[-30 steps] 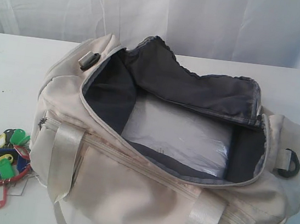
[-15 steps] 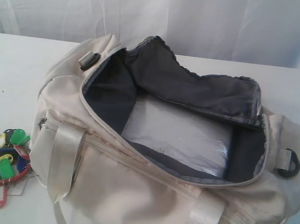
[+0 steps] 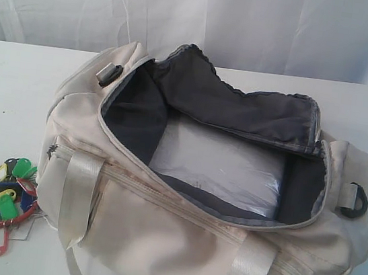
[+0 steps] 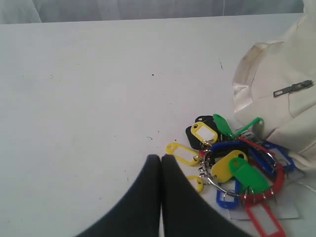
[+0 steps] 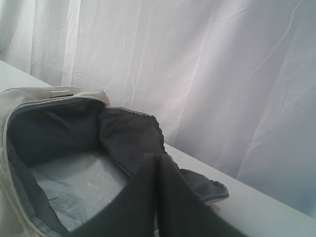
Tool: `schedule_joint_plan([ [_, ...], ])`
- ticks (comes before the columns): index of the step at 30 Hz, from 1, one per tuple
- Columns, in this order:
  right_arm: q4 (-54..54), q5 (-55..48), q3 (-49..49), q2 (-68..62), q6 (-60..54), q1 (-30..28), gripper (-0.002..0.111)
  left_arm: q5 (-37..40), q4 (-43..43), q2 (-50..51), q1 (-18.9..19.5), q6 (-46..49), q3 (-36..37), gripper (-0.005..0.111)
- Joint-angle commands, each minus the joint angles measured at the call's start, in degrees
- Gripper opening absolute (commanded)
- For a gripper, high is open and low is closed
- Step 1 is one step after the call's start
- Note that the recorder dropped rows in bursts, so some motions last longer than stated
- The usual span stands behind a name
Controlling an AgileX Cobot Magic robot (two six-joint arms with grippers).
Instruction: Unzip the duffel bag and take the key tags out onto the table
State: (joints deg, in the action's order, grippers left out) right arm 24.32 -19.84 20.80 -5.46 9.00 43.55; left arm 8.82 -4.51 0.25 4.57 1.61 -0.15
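Observation:
The cream duffel bag (image 3: 156, 242) lies on the white table (image 3: 14, 88) with its top flap thrown back, showing dark grey lining and a clear plastic-wrapped insert (image 3: 221, 166) inside. The key tags (image 3: 3, 198) rest on the table just left of the bag, a bunch of red, green, blue and yellow tags (image 4: 232, 168) on metal rings. My left gripper (image 4: 160, 158) is shut and empty, its tips above the table, short of the bunch. My right gripper (image 5: 158, 158) is shut and empty, above the bag's open flap (image 5: 128, 138). Neither gripper shows in the exterior view.
A white curtain (image 3: 253, 24) hangs behind the table. A black D-ring (image 3: 355, 201) sits at the bag's right end and a buckle (image 3: 111, 74) at its left end. A white paper label (image 4: 266, 212) lies under the tags.

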Motion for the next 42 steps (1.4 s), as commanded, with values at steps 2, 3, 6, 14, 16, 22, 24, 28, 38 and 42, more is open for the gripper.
schedule_joint_plan([
  [2,-0.1,0.2,-0.2,0.3,0.1,-3.0,0.0,-0.3,3.8,-0.2,-1.7,0.1,0.2,0.0],
  [3,-0.1,0.2,-0.2,0.3,0.1,-4.0,0.0,-0.3,4.5,-0.2,-2.3,0.1,0.2,0.0],
  [6,-0.1,0.2,-0.2,0.3,0.1,-7.7,0.0,-0.3,4.5,-0.2,-3.2,0.1,0.2,0.0],
  [14,-0.2,0.2,-0.2,0.3,0.2,-13.3,0.0,-0.3,4.5,-0.2,-3.2,0.1,0.2,0.0],
  [16,-0.2,0.2,-0.2,0.3,0.2,-13.3,0.0,-0.3,4.5,-0.2,-3.2,0.1,0.2,0.0],
  [22,-0.2,0.2,-0.2,0.3,0.2,-13.3,0.0,1.3,4.5,-0.2,-3.2,0.1,0.2,0.0],
  [24,-0.2,0.2,-0.2,0.5,0.2,-13.3,0.0,5.1,4.5,-0.2,-3.2,0.0,0.2,0.0],
  [28,-0.2,0.2,-0.2,1.5,0.2,-13.3,0.0,4.8,4.5,-0.2,-3.2,-0.3,0.2,0.0],
  [38,-0.2,0.2,-0.2,4.1,0.2,-13.9,0.0,4.7,4.5,-0.2,-3.2,-12.1,0.2,0.0],
  [42,-0.2,0.2,-0.2,4.1,0.2,-17.0,0.0,4.1,4.5,-0.2,-3.2,-12.1,0.2,0.0],
])
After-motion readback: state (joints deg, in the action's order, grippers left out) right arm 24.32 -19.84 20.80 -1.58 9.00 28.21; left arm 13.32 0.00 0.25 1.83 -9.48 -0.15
